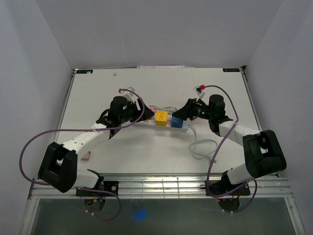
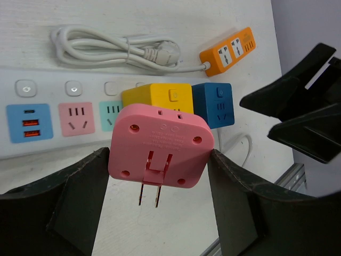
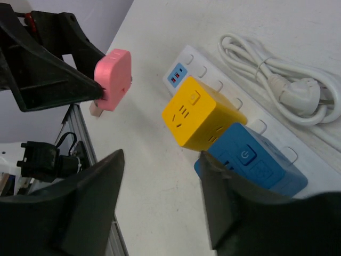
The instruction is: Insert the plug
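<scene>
Fingers (image 2: 80, 202) of the left gripper (image 2: 160, 160) pinch the pink plug (image 2: 160, 138) by its two sides. That leaves its two flat pins (image 2: 149, 193) sticking out free, with nothing in their way. The plug hangs in the air above the table (image 1: 146, 83), near the left part of the long white power strip (image 2: 48, 101), and is not in any hole yet.

On the strip, a yellow cube (image 2: 157, 96) and a blue cube (image 2: 213, 104) are already plugged in side by side. To the left of them the pink socket (image 2: 77, 119) and the teal socket (image 2: 112, 114) are free, so I think the plug is meant for one of those.

The right gripper (image 3: 162, 160) is spread wide and holds nothing. It hovers well above the right end of the strip, with its fingers higher than the blue cube. They do not touch. My guess is that it waits there to keep the strip from sliding when the plug gets pushed in.

Farther back lie a small orange power strip (image 2: 229, 50) and a bundled white cord (image 2: 106, 48), out of the way.

Next, the pins will need to point down at the slots and line up, or they will bump the plastic.
</scene>
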### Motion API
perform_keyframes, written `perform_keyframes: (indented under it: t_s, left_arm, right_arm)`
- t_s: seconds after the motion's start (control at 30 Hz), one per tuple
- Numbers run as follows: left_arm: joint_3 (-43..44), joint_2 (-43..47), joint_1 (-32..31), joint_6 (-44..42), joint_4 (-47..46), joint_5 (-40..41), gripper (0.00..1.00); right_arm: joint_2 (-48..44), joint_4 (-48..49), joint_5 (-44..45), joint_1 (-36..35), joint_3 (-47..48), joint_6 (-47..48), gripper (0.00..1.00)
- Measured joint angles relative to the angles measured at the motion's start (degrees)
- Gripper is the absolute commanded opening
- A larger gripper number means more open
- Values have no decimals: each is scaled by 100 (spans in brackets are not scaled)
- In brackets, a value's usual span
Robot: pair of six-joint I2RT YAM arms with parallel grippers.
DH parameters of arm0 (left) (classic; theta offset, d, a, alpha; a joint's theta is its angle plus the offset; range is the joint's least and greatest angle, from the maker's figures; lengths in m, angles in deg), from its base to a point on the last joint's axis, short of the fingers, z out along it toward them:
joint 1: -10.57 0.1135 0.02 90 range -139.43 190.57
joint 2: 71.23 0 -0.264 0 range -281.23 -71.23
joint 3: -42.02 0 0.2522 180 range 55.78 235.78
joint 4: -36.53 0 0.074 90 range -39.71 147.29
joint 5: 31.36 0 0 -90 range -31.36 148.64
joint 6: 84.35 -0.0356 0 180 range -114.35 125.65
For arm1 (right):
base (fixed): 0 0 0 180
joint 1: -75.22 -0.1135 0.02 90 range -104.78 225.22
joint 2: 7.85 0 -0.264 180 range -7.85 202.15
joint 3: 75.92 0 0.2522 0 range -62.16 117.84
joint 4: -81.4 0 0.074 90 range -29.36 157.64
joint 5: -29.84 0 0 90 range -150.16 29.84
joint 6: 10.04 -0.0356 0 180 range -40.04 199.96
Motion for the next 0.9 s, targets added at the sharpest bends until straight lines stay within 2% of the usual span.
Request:
perform_keyframes:
  t_s: [0.07,0.1,0.2,0.37,0.6,0.9]
  left_arm:
    - [44,-240,-326,-74,-251,15,40]
    - [39,-302,-455,-142,-350,70,36]
    - [-114,-308,-887,-428,-811,304,33]
    - [-573,42,-1401,-1069,-1464,369,29]
    - [-734,280,-1858,-2039,-2009,225,30]
    - [-634,44,-2111,-2618,-1965,254,29]
  right_arm:
    - [-31,-177,-125,-2,136,70,80]
    - [-63,-221,-155,0,175,92,85]
    - [-315,-442,-232,0,219,179,89]
    - [-555,-715,-304,-2,297,240,87]
    - [-546,-935,-481,-15,352,236,81]
    - [-540,-1169,-522,-271,509,262,77]
